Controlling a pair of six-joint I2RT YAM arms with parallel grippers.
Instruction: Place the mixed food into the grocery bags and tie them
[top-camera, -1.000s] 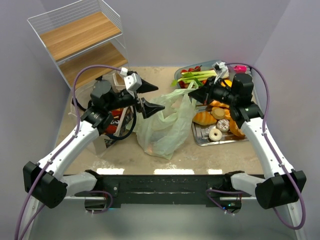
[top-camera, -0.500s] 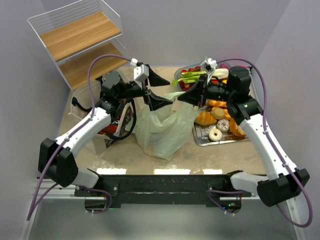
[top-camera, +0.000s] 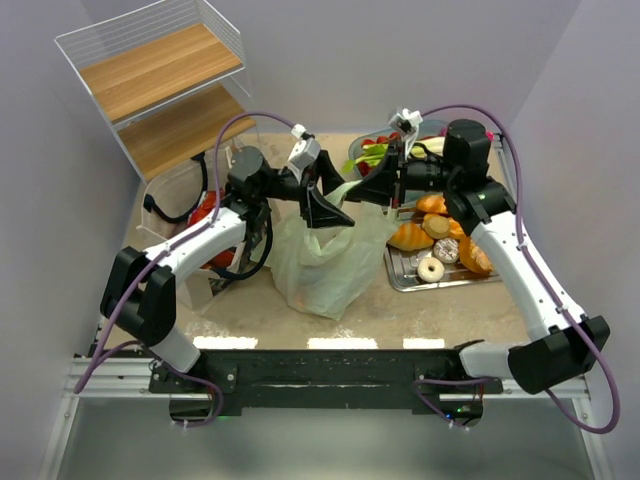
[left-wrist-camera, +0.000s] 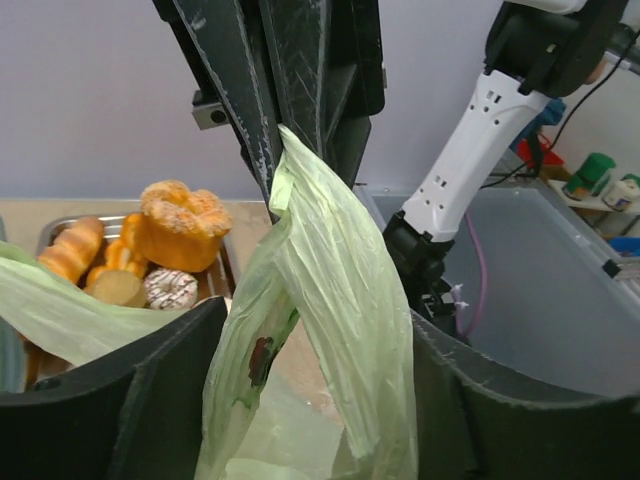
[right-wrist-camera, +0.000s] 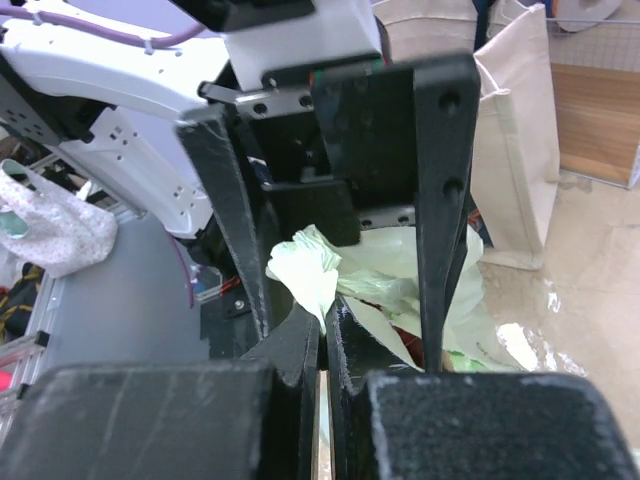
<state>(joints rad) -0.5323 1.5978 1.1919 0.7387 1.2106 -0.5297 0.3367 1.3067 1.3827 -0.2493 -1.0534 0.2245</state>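
- Right gripper (top-camera: 362, 193): jaws pressed together, pinching the handle strip (left-wrist-camera: 300, 220) of the pale-green bag (top-camera: 322, 262) and holding it up over the bag mouth.
- Left gripper (top-camera: 335, 195): jaws wide apart, one finger (right-wrist-camera: 232, 200) on each side of that same strip, no pinch seen. The two grippers meet tip to tip above the bag.
- Pale-green bag: stands mid-table between the arms, body slumped on the tabletop, something dark red and green visible inside. Contents can't be made out.
- Beige tote (right-wrist-camera: 515, 150): on the table left of the green bag, beside the left arm. Black handles hang out, and a red packet (top-camera: 205, 210) shows at its top.
- Metal tray (top-camera: 400, 272): right of the green bag, under the right arm. It carries croissants (top-camera: 412, 236), bread and a white-iced doughnut (top-camera: 431, 268).
- Leek (top-camera: 385, 152): lies in a grey bin (top-camera: 352, 150) at the far edge with other red and green items, behind the right gripper.
- Wire shelf (top-camera: 150, 70) with wooden boards: far left corner.
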